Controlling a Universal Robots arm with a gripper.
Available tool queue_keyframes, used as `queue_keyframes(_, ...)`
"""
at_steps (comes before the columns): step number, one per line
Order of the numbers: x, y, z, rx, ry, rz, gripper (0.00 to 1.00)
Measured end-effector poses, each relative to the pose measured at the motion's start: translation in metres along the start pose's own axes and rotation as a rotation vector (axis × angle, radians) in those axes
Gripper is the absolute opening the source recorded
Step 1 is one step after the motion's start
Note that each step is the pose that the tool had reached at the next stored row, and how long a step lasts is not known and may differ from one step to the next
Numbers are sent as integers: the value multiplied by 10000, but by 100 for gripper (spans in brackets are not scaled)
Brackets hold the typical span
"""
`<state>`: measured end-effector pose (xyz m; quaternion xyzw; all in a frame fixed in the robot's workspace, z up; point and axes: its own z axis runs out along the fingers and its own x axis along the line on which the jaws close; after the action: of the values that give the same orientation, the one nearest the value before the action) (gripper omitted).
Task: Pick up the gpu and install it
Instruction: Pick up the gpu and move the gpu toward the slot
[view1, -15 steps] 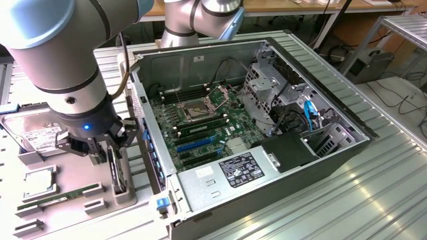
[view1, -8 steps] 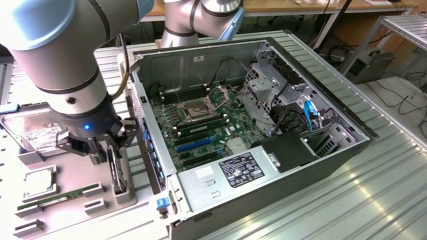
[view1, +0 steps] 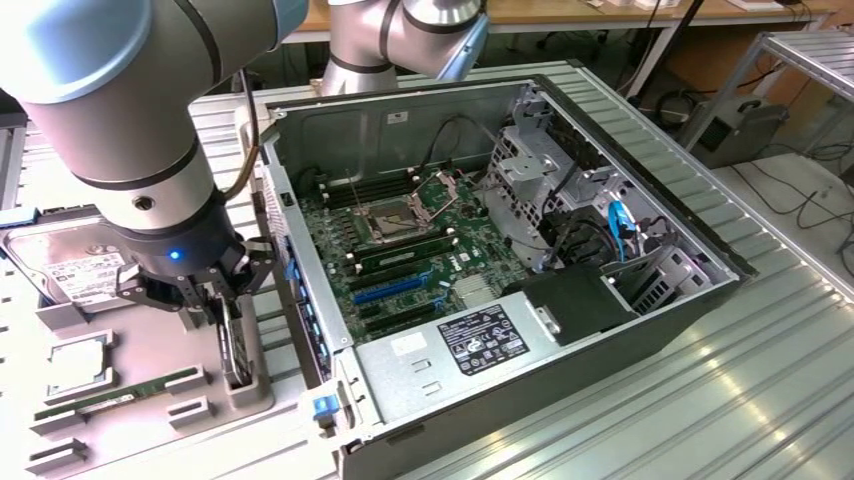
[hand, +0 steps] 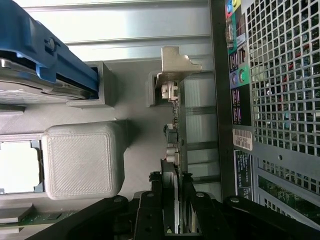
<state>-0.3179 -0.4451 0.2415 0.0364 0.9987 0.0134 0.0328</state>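
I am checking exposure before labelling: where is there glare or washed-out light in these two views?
Exterior view: glare streaks the ribbed table at the exterior view's right; the open computer case is evenly lit. Wrist view: the processor chip is washed out to white, the table beyond the gpu shines.

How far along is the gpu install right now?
Done: nothing seated; the gpu stands on edge in its gray holder beside the open case. In hand: the gripper is down around the gpu's top edge. Left: the lift and install; the motherboard's blue slots are empty.
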Motion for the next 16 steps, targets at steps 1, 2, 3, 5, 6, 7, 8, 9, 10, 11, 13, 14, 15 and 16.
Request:
queue_keyframes(1,0,0,0,0,0,1,26)
queue_keyframes(2,0,0,0,0,0,1,26)
queue_keyframes(3,0,0,0,0,0,1,26)
queue_keyframes(5,0,0,0,0,0,-2,26)
queue_keyframes(6,0,0,0,-1,0,-7,26)
queue_keyframes(7,0,0,0,-1,0,-14,26)
queue_keyframes(8,0,0,0,-1,0,-16,26)
queue_keyframes(9,0,0,0,-1,1,-17,26)
queue_keyframes(10,0,0,0,-1,0,-18,26)
queue_keyframes(11,0,0,0,-2,0,-17,26)
queue_keyframes(13,0,0,0,-2,0,-17,26)
queue_keyframes(14,0,0,0,-1,0,-17,26)
queue_keyframes(15,0,0,0,-2,0,-18,26)
queue_keyframes(16,0,0,-1,-4,-2,-19,26)
